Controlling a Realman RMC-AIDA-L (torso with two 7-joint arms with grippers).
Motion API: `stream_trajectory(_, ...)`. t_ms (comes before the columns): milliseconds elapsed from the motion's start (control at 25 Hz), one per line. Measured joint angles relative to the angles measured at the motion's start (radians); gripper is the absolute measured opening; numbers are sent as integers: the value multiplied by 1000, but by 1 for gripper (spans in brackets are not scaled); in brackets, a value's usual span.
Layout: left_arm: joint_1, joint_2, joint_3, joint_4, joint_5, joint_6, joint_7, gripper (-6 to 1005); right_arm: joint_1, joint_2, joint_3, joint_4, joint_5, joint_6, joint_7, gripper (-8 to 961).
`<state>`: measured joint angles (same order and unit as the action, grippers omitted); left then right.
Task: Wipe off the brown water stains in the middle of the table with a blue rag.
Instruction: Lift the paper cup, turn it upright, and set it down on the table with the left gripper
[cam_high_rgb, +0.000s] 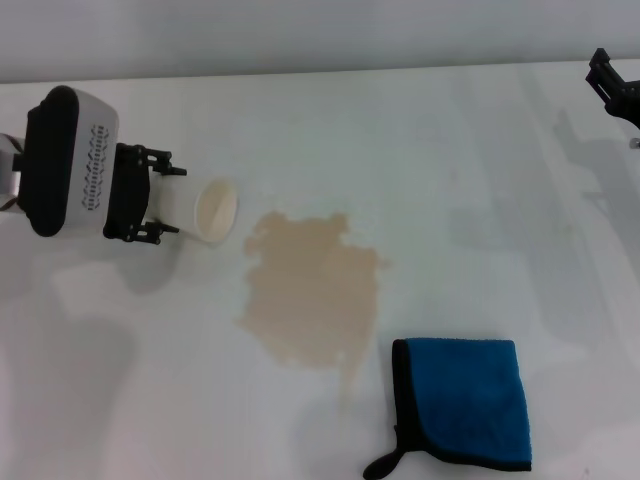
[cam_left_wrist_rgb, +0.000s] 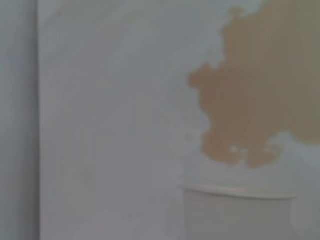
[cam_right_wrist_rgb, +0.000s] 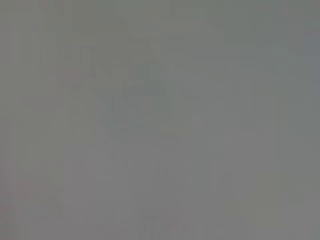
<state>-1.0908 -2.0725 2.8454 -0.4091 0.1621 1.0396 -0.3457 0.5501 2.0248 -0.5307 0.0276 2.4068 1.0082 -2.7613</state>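
Lying front-right on the worktop, blue rag sits no nearer the right end effector (fingers: can't tell) than left end effector, pinching paper cup.

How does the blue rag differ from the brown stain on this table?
The blue rag is a bright blue folded square with black edging; the brown water stains form a pale tan blotch with ragged edges. The stain covers more table than the rag. The rag lies nearer the robot, just right of the stain's drip tail. Neither hand touches either.
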Motion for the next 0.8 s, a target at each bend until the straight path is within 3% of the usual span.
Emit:
stream_trajectory(200,7,-1,0,-10,-79,18,-7,686,-2,-1,0,-3,0,5,2,870)
stream_trajectory(400,47,4,-1,-34,-281,56,-37,683,5,-2,0,-5,0,6,3,871)
stream_trajectory(520,125,4,-2,-22,-507,101,-82,683,7,-3,0,-15,0,6,5,871)
stream_trajectory(640,244,3,-1,50,-750,180,-86,683,8,-3,0,-26,0,8,5,871)
stream_trajectory(800,369,3,-2,164,-929,227,-83,682,8,-3,0,-39,0,10,5,871)
